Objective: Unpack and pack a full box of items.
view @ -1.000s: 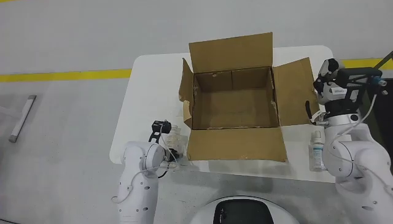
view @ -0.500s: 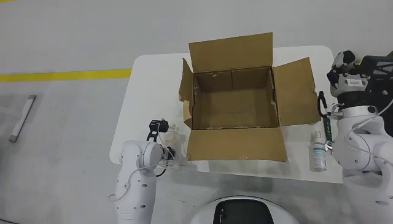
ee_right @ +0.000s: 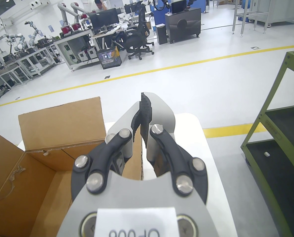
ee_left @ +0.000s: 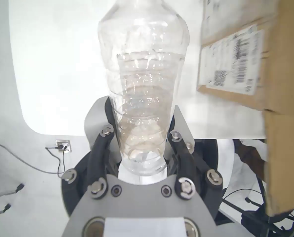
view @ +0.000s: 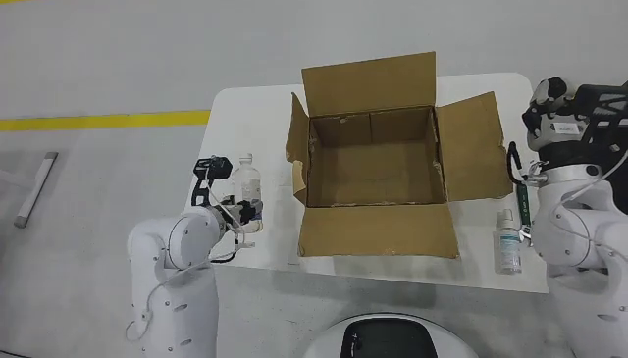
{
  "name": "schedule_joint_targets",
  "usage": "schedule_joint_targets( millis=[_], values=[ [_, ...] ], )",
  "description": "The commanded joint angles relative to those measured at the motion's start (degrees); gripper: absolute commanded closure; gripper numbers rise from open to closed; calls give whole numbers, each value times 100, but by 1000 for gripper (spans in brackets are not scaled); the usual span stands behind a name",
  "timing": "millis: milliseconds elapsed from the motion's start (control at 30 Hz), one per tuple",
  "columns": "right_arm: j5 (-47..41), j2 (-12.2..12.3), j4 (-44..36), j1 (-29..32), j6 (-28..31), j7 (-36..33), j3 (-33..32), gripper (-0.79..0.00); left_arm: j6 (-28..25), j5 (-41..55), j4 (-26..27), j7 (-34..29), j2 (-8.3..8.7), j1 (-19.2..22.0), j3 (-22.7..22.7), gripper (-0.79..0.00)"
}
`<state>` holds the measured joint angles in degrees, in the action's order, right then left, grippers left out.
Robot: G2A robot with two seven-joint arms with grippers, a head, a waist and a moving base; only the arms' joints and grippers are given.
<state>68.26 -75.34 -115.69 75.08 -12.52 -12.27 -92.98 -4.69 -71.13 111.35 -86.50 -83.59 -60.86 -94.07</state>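
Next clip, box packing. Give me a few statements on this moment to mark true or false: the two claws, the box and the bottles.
1. The left claw is shut on a clear plastic bottle. True.
2. The cardboard box is full of items. False: in the top view its inside looks empty.
3. The right claw grips something. False: it is shut with nothing in it. A small bottle sits on the table beside the box, on the right arm's side.
4. The box's flaps are folded open. True.
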Motion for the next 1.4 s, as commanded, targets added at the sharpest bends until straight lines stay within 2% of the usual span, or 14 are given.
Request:
schedule_joint_targets(
  millis=[0,267,433,633,933,1367],
  values=[
    [21,-3,46,-12,-22,30,6,0,77,150,284,-33,11,133,19,0],
    [111,-6,120,0,-19,117,-3,0,137,833,1072,-109,52,717,381,0],
    [110,-10,93,40,-27,145,-29,0,322,1264,1227,-144,54,1192,827,0],
    [108,-9,30,109,-14,177,-108,0,630,1650,828,-93,43,1642,1421,0],
    [99,-13,-65,301,-8,249,-209,0,884,1867,-216,122,20,1938,2227,0],
    [41,-21,-265,350,131,322,-201,0,885,1848,-229,166,23,1913,2221,0]
  ],
)
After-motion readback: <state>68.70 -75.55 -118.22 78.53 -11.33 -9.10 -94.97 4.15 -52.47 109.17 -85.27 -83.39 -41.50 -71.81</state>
